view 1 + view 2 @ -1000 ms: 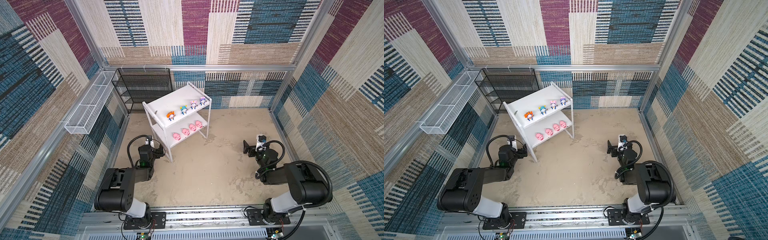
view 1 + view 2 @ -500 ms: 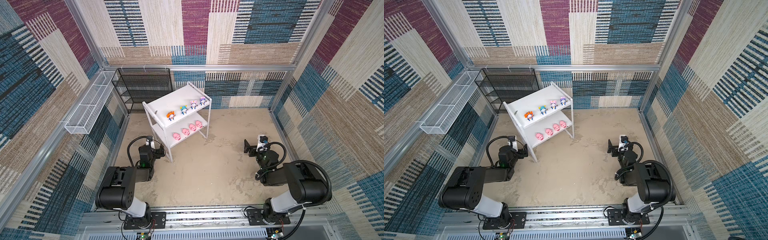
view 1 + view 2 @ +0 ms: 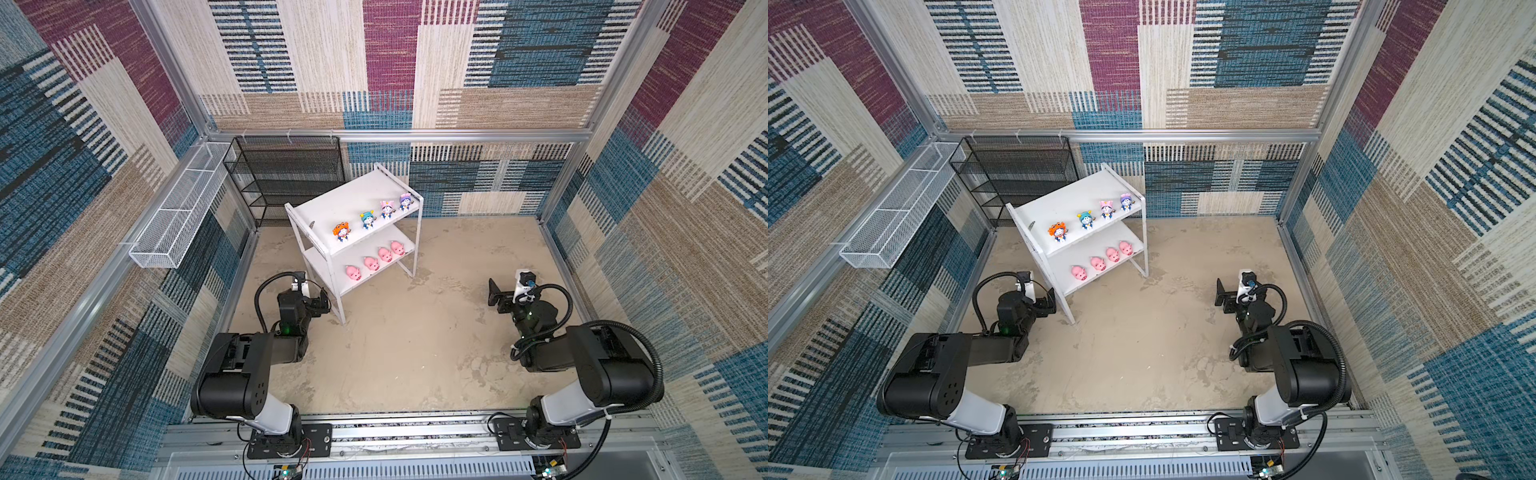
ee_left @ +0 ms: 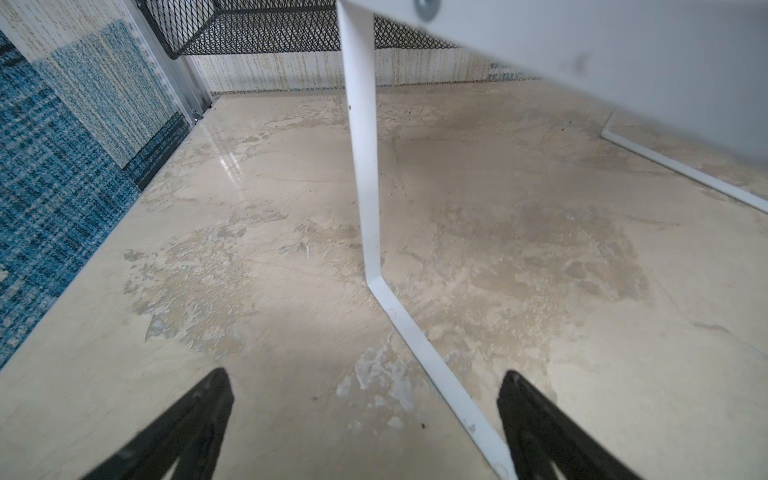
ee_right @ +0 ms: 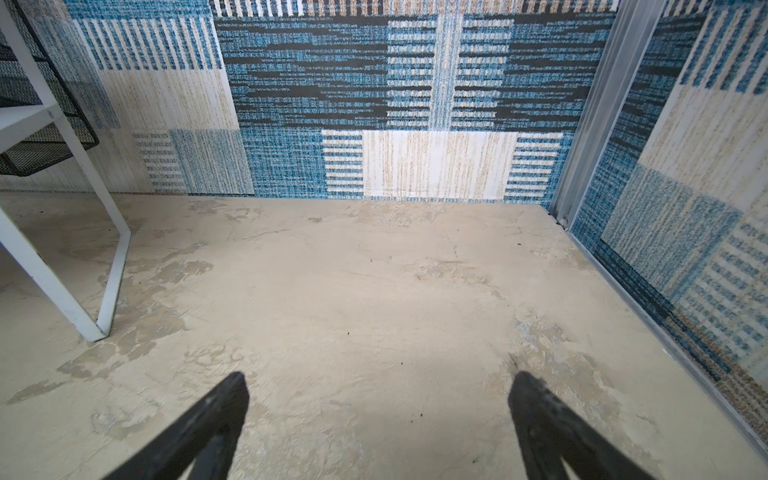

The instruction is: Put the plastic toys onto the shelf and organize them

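In both top views the white shelf [image 3: 353, 199] stands at a slant on the floor [image 3: 415, 353], toward the back. All eight toys [image 3: 387, 208] are on it. Four little figures [image 3: 367, 219] with orange, blue, pink and purple hoods stand in a row on the top board [image 3: 328, 212]. Four pink pigs [image 3: 371, 262] sit in a row on the bottom board [image 3: 328, 266]. The left gripper [image 3: 322, 301] is low, just beside the shelf's front leg [image 3: 340, 307]. The right gripper [image 3: 496, 293] is well apart from the shelf.

The left wrist view shows the left gripper [image 4: 365, 376] wide open, holding nothing. The shelf's white foot bar [image 4: 436, 365] runs along the floor between its fingers [image 4: 199, 415].

The right wrist view shows the right gripper [image 5: 380, 376] wide open too, with nothing in it, over the floor. A corner of the shelf [image 5: 112, 270] stands nearby.
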You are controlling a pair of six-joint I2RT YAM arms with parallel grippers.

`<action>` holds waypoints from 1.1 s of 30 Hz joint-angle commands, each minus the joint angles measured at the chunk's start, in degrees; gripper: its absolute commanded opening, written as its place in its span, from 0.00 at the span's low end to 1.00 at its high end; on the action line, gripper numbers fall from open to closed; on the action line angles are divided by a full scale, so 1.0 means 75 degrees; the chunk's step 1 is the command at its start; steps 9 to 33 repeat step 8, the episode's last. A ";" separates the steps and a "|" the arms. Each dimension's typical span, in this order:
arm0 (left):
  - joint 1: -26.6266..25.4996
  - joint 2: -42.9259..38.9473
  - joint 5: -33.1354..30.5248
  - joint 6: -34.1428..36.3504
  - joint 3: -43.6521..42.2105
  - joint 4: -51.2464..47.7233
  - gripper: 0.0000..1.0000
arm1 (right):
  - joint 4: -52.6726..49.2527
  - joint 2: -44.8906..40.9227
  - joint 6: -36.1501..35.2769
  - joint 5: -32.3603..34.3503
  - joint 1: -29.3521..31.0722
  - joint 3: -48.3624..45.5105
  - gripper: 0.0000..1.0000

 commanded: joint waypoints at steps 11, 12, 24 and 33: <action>0.0012 0.0004 0.0006 0.0223 0.0032 0.0289 0.99 | 0.0309 0.0008 0.0100 0.0066 0.0006 0.0010 1.00; 0.0012 0.0004 0.0006 0.0223 0.0032 0.0289 0.99 | 0.0309 0.0008 0.0100 0.0066 0.0006 0.0010 1.00; 0.0012 0.0004 0.0006 0.0223 0.0032 0.0289 0.99 | 0.0309 0.0008 0.0100 0.0066 0.0006 0.0010 1.00; 0.0012 0.0004 0.0006 0.0223 0.0032 0.0289 0.99 | 0.0309 0.0008 0.0100 0.0066 0.0006 0.0010 1.00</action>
